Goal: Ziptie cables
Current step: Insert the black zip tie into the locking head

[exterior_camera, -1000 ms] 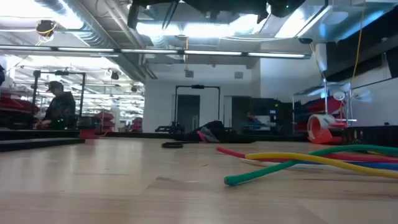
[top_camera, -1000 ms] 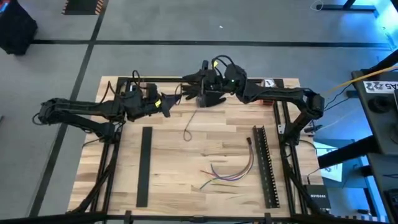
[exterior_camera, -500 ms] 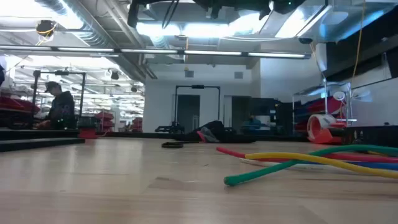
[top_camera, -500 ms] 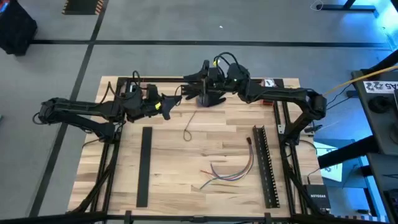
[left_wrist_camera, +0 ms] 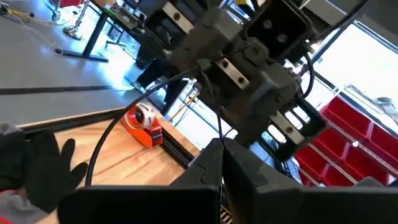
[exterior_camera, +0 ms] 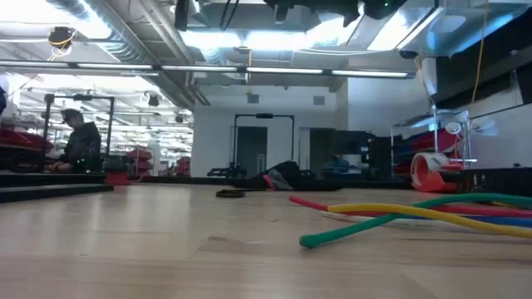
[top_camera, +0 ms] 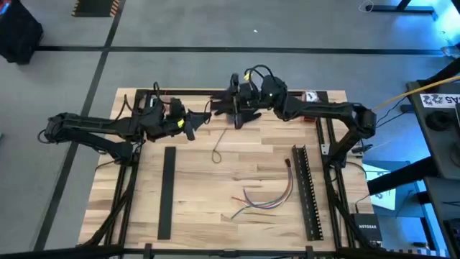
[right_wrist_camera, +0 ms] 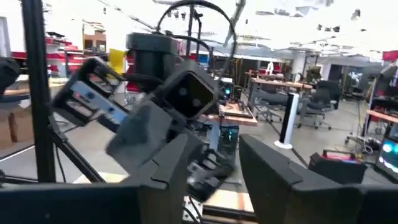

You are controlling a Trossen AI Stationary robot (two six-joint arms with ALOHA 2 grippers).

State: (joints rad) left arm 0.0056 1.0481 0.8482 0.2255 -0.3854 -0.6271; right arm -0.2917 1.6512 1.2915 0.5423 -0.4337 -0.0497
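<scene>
Left gripper (top_camera: 192,124) raised over table's far edge, fingers pressed together, holding a thin black zip tie. Right gripper (top_camera: 231,114) faces it just beside, near far rail, fingers spread, holding nothing. Cables (top_camera: 264,198) lie loose on wooden table (top_camera: 194,187), well apart from both grippers, toward near right, beside black slotted bar (top_camera: 306,191). Low view shows green, yellow, red cables (exterior_camera: 416,214) flat on tabletop.
</scene>
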